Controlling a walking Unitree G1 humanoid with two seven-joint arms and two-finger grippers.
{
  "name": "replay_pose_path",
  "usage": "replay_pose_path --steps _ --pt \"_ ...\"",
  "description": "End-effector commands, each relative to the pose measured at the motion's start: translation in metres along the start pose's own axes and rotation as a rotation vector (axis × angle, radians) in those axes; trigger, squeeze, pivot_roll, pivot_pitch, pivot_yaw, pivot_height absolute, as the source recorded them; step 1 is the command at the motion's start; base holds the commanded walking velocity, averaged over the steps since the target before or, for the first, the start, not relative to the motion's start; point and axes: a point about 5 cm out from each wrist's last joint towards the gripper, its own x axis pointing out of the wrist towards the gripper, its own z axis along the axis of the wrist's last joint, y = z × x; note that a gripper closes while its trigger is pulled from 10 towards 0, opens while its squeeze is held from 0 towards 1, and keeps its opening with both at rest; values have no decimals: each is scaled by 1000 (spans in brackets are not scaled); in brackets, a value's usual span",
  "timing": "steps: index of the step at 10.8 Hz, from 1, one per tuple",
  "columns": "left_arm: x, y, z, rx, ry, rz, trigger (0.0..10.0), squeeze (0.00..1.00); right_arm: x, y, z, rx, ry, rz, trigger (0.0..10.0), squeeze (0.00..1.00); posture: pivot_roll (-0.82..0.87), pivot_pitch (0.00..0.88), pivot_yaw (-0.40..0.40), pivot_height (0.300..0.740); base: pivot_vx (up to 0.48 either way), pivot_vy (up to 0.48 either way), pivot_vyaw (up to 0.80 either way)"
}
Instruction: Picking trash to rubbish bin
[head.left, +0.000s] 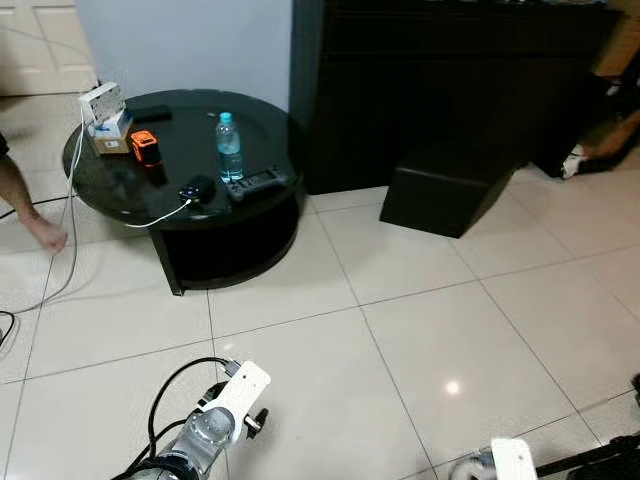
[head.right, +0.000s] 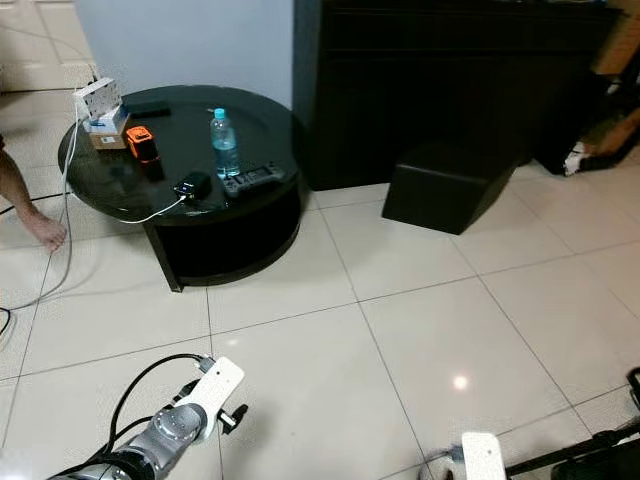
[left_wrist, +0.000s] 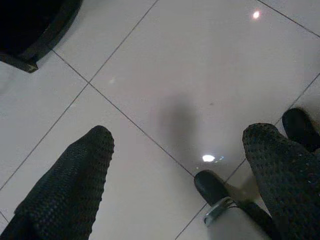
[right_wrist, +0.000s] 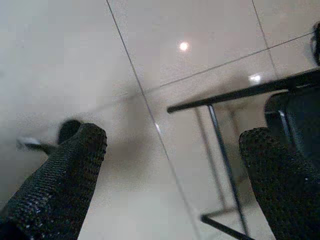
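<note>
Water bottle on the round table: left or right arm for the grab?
Left, probably. The water bottle stands on the round table, ahead and left of centre, on the left gripper's side. Both grippers are open and empty; the right gripper sits farther right.

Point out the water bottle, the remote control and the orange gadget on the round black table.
Water bottle (head.left: 229, 150), left eye view, on its clear body.
Remote control (head.left: 257, 183), left eye view, mid keypad.
Orange gadget (head.left: 146, 146), left eye view, on its top face.

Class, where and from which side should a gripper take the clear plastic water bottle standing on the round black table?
Grip the clear plastic water bottle around its mid-body, coming level from the front. It stands upright, and a remote lies just before its base.
</note>
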Motion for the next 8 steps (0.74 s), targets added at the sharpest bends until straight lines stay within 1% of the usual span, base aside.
replay_pose_path --steps 1,2,3,4,5,6,7,8 --pt "1 -7 2 9 -14 -9 10000 0 4 2 24 105 -94 -4 10000 0 186 11 -85 740 0 0 0" --pt "1 -8 2 14 -11 -13 10000 0 8 17 56 171 -193 36 10000 0 180 9 -81 740 0 0 0" --pt "1 -9 3 23 -11 -20 10000 0 9 31 82 199 -264 74 10000 0 177 10 -81 740 0 0 0" --pt "1 -10 5 30 -16 -25 10000 0 9 47 105 195 -310 110 10000 0 179 10 -78 740 0 0 0" --pt "2 -9 6 35 -20 -27 10000 0 8 58 123 172 -342 134 10000 0 184 11 -77 740 0 0 0" --pt "2 -6 8 43 -21 -24 10000 0 7 61 135 150 -356 134 10000 0 188 14 -71 740 0 0 0" --pt "2 -4 9 51 -20 -23 10000 0 8 56 134 146 -347 108 10000 0 191 17 -65 740 0 0 0" --pt "2 -5 8 63 -18 -28 10000 0 10 49 126 155 -323 79 10000 0 193 17 -62 740 0 0 0"
